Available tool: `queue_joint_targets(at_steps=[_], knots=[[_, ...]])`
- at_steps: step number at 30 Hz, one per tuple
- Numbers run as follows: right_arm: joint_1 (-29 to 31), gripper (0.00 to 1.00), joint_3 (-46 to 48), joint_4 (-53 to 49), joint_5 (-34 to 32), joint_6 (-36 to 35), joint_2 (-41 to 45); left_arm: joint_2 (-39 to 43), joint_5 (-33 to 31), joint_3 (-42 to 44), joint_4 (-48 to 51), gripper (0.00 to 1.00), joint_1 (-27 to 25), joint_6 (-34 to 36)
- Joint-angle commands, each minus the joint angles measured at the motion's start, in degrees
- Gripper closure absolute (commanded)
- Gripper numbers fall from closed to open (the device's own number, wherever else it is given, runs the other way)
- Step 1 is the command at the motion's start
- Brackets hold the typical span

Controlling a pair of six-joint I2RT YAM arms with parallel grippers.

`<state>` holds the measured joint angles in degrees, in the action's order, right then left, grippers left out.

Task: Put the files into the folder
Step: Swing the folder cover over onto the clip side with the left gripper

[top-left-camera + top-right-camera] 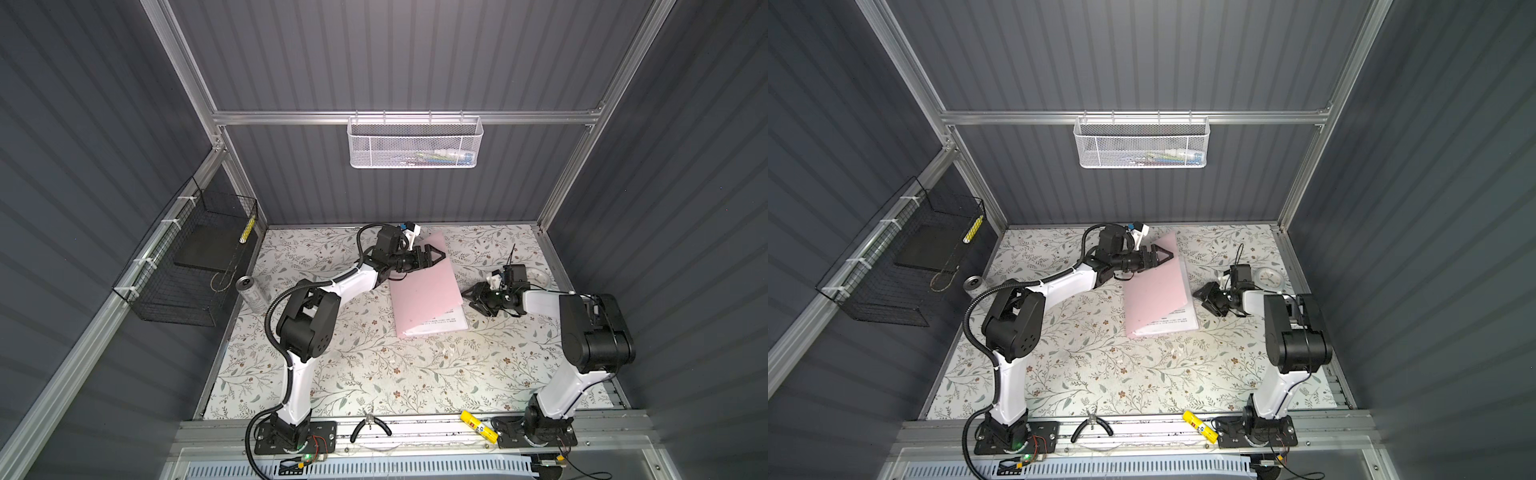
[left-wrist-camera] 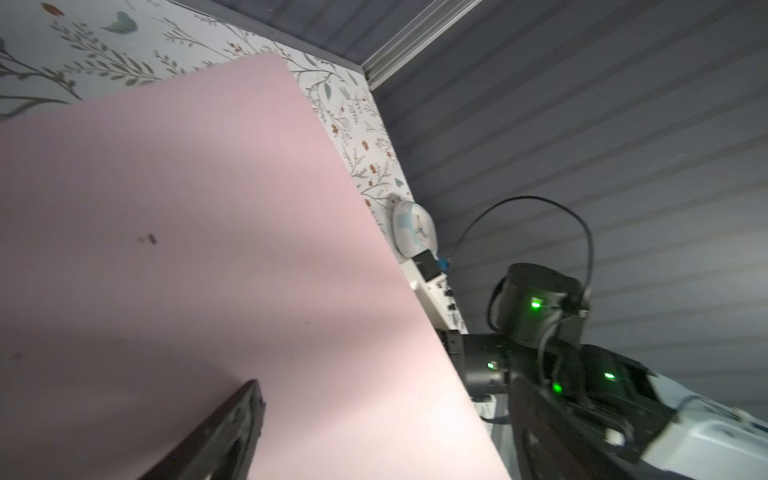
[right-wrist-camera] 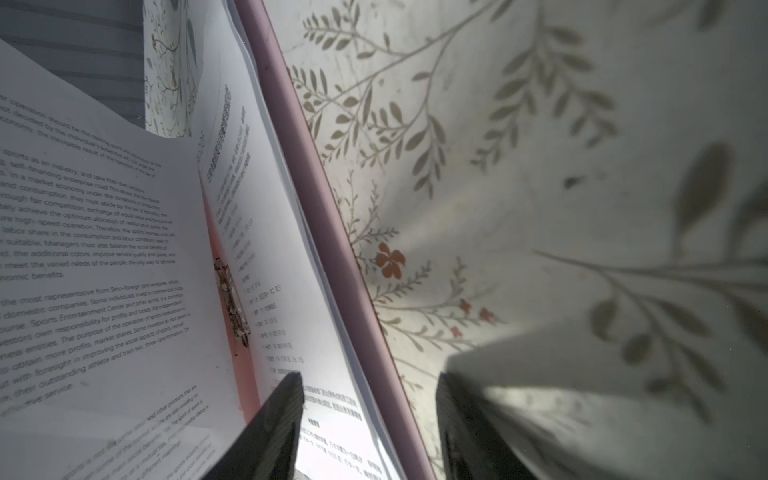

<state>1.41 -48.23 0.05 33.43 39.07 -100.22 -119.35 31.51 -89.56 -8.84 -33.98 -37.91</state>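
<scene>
The thin pale pink folder (image 1: 424, 291) lies on the flower-patterned table (image 1: 353, 374). Its cover is ajar over the white printed paper sheets (image 1: 446, 323), whose near corner pokes out. My left gripper (image 1: 439, 258) hangs spread above the cover. My right gripper (image 1: 471, 297) is released, its jaws straddling the folder's open edge. I'd nudge the sheets toward the dark metal clip strip (image 3: 230, 303), then press the cover flat. I can't tell whether the left gripper touches the cover, though its wrist view shows both fingers.

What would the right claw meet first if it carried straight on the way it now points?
Most likely the pink edge of the folder, with the files just inside it: in the right wrist view that edge runs between the fingers of the open right claw. Depth is unclear.
</scene>
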Motion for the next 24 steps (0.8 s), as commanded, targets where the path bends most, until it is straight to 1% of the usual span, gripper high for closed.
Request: queue_joint_targets(at_steps=[1, 4, 6, 8, 9, 12, 17, 20, 24], knots=[[-0.4, 0.45, -1.6, -9.0, -8.2, -5.0, 3.8, -2.6, -8.1, -4.4, 11.6, 0.07, -2.0, 10.7], [-0.5, 0.44, -3.8, -15.2, -18.3, -9.4, 7.6, -4.8, -11.3, -6.9, 15.7, 0.07, -3.5, 14.1], [-0.8, 0.44, -4.9, -17.7, -21.4, -11.1, 9.9, -6.0, -12.3, -7.8, 16.8, 0.07, -4.2, 15.3], [-0.8, 0.44, -5.8, -19.5, -22.8, -11.9, 12.0, -7.2, -12.2, -8.1, 16.6, 0.07, -4.6, 15.8], [-0.8, 0.44, -6.0, -20.1, -23.1, -12.1, 13.1, -8.0, -14.1, -8.2, 16.6, 0.07, -4.7, 16.0], [-0.8, 0.44, -6.1, -20.9, -23.7, -11.7, 15.8, -10.6, -15.2, -8.7, 16.3, 0.07, -4.9, 16.5], [-0.6, 0.45, -5.4, -20.7, -22.0, -11.6, 20.5, -14.2, -18.0, -10.8, 19.1, 0.07, -5.9, 18.9], [0.3, 0.45, -5.0, -20.2, -20.6, -11.6, 23.0, -11.8, -19.4, -8.6, 17.7, 0.06, -5.9, 19.6], [3.3, 0.45, -6.3, -21.4, -20.4, -12.8, 23.9, -6.8, -23.1, -6.4, 18.1, 0.06, -5.8, 21.9]])
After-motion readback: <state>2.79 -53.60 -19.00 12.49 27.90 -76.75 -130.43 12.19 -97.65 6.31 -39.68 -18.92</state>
